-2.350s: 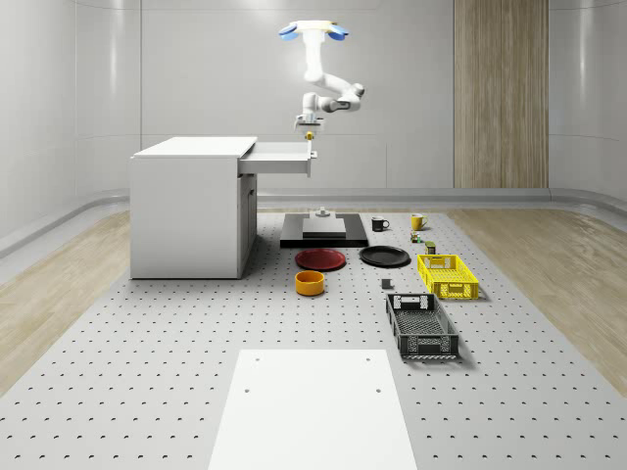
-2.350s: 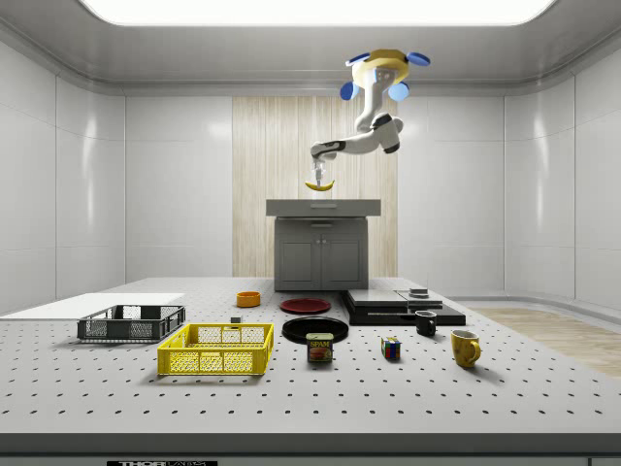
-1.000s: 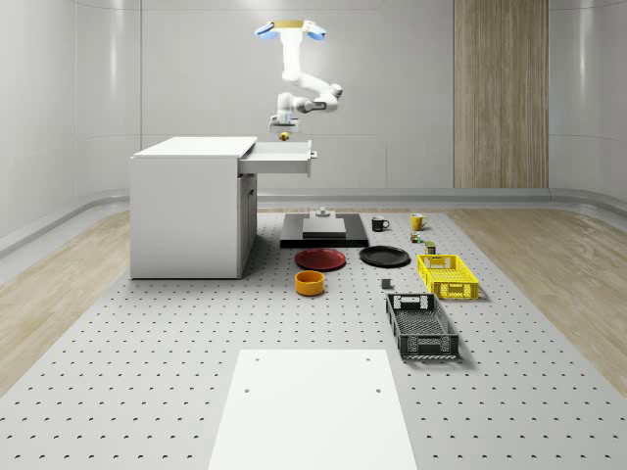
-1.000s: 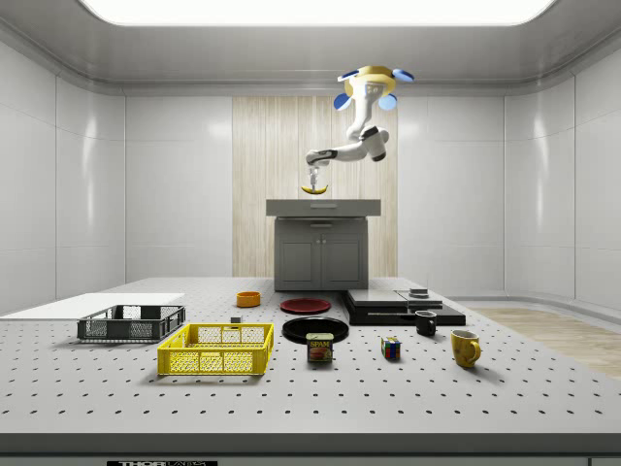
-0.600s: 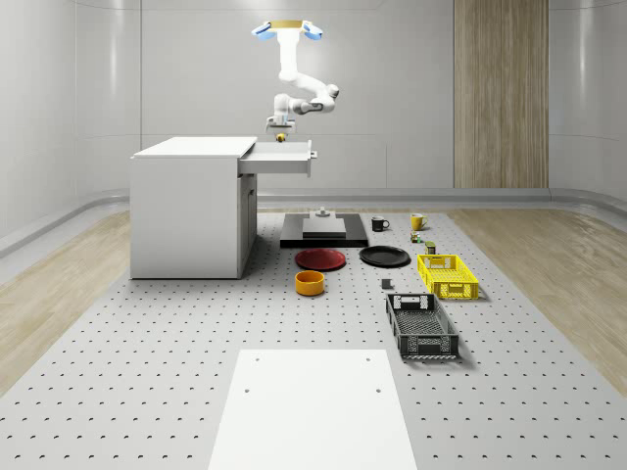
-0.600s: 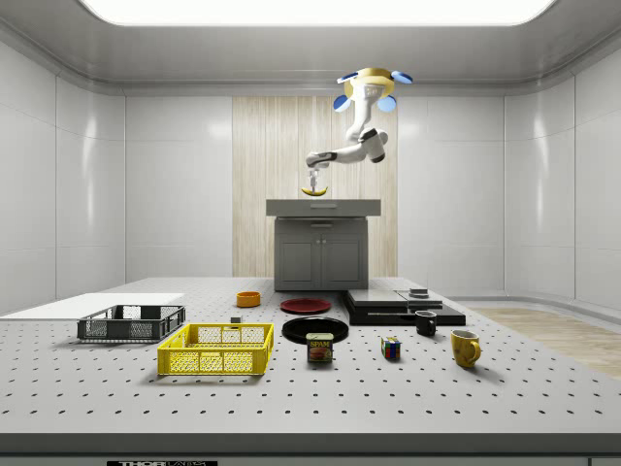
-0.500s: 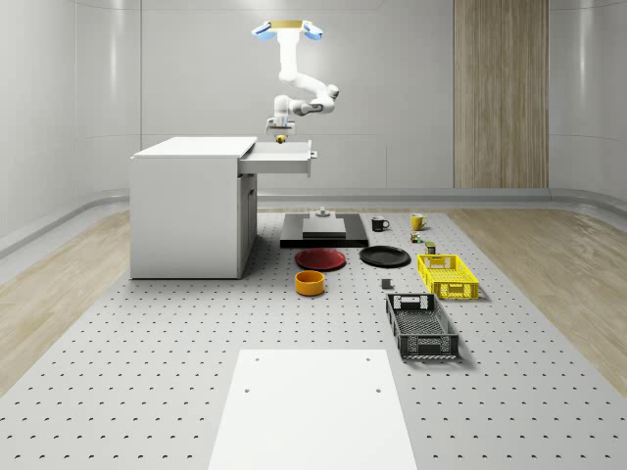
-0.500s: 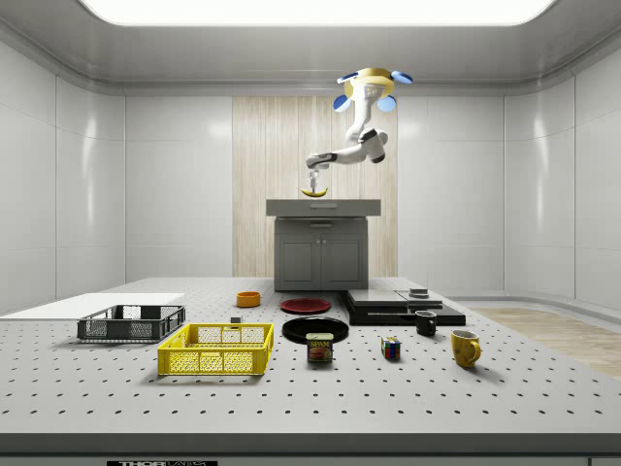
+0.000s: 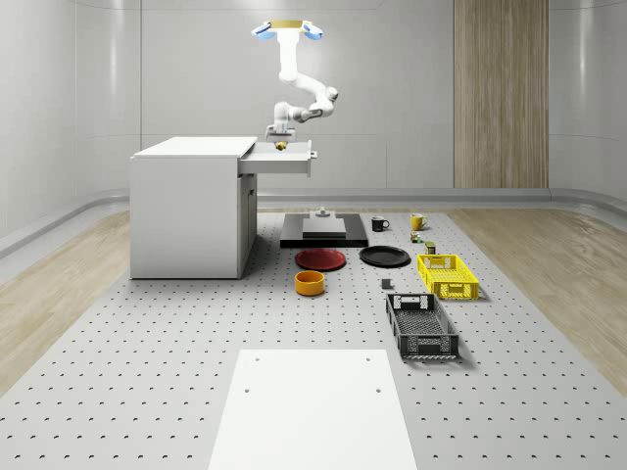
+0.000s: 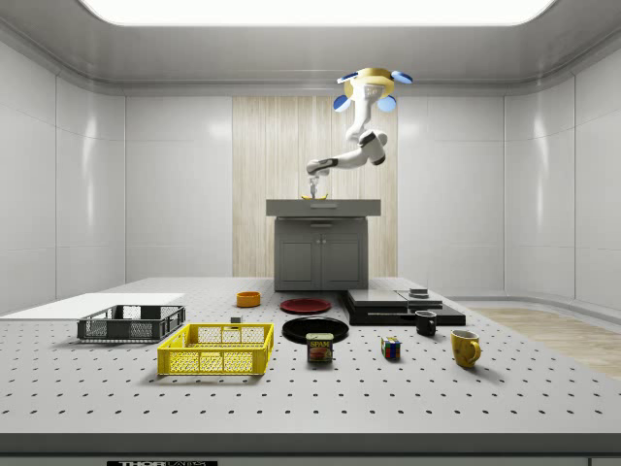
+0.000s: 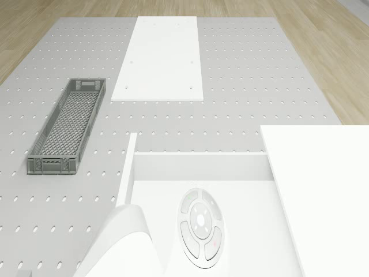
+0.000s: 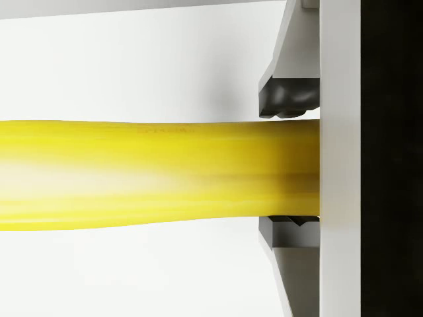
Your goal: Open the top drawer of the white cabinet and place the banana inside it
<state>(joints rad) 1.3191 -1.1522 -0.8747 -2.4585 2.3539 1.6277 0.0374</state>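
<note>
Banana [image 12: 152, 175] clamped between the two dark finger pads [image 12: 289, 98], one above and one below it in the wrist view; gripper [image 9: 281, 140] is closed on it. In the whole-scene view the fruit shows as a small yellow spot at the gripper tip, right at the top edge of the open top drawer [image 9: 284, 157], roughly mid-length, between the cabinet body and the drawer front panel. Whether it touches the drawer floor cannot be told. In the side view the gripper [image 10: 313, 189] sits at the level of the drawer rim. Drawer is pulled out well toward the whole-scene view's right from the white cabinet [image 9: 191, 211]. Drone view: drawer interior [image 11: 242, 202] is bare white floor bounded by a front wall and side wall, with the arm's wrist over it. Drone [image 9: 287, 28] hovers high above the drawer, arm [image 9: 309, 93] bent down from it. Below the drawer, on the perforated table [image 9: 147, 333], stand a black platform [image 9: 323, 233], red plate [image 9: 320, 258] and orange bowl [image 9: 310, 283], well apart from the gripper.
</note>
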